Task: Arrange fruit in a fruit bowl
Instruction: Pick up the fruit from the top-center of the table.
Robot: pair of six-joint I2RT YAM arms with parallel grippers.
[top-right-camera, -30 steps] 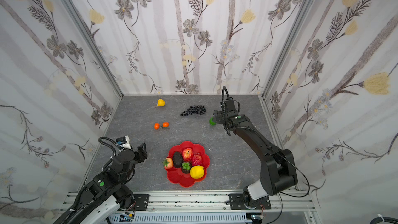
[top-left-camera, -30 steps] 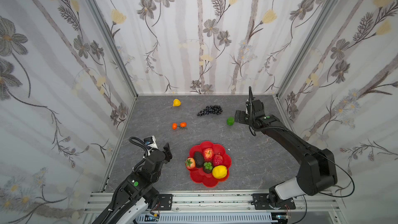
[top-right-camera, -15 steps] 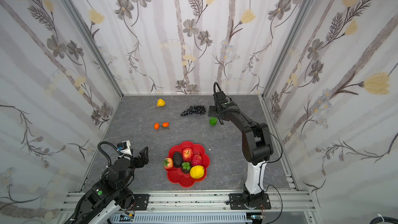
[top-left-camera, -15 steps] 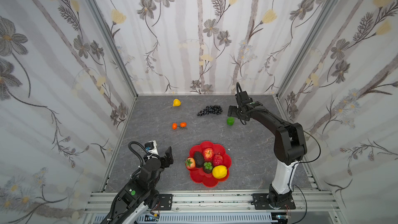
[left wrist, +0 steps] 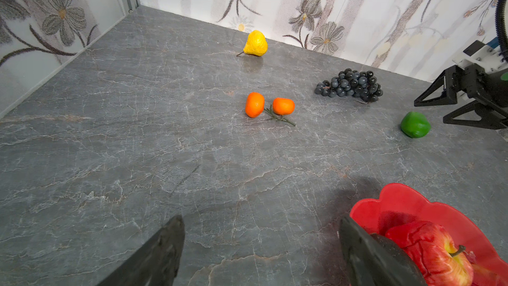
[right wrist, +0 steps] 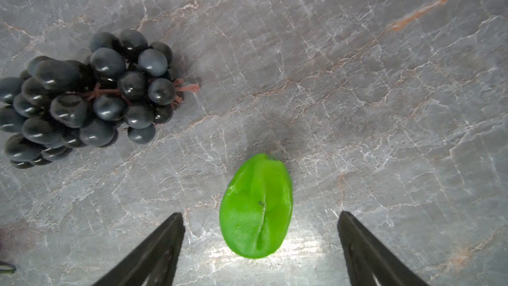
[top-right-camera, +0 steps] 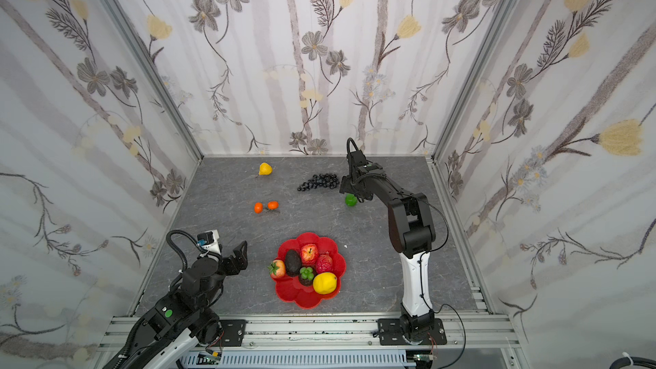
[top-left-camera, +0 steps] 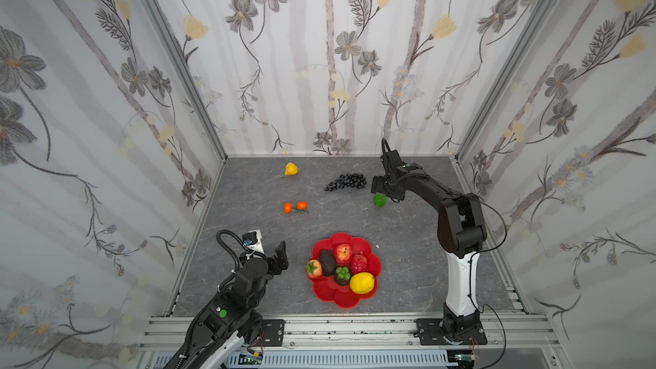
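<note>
The red scalloped fruit bowl [top-left-camera: 340,300] [top-right-camera: 301,299] near the front holds an apple [top-left-camera: 343,253], an avocado, a strawberry, a lemon [top-left-camera: 362,282] and other fruit. A green fruit [top-left-camera: 380,200] [right wrist: 257,207] lies at the back right. My right gripper [top-left-camera: 382,189] [right wrist: 261,215] hangs open just over it, one finger on each side, not touching. Dark grapes [top-left-camera: 346,182] [right wrist: 82,100], two tiny oranges [top-left-camera: 294,206] [left wrist: 268,105] and a yellow pear [top-left-camera: 291,169] lie loose on the floor. My left gripper [top-left-camera: 280,255] [left wrist: 261,219] is open and empty, left of the bowl.
Grey marble floor boxed in by flowered walls on three sides, with an aluminium rail [top-left-camera: 355,328] along the front. The grapes lie close to the right gripper's left side. The right arm's base [top-left-camera: 458,331] stands at the front right.
The right gripper has swung left and come down over the green fruit. The left arm has barely moved.
</note>
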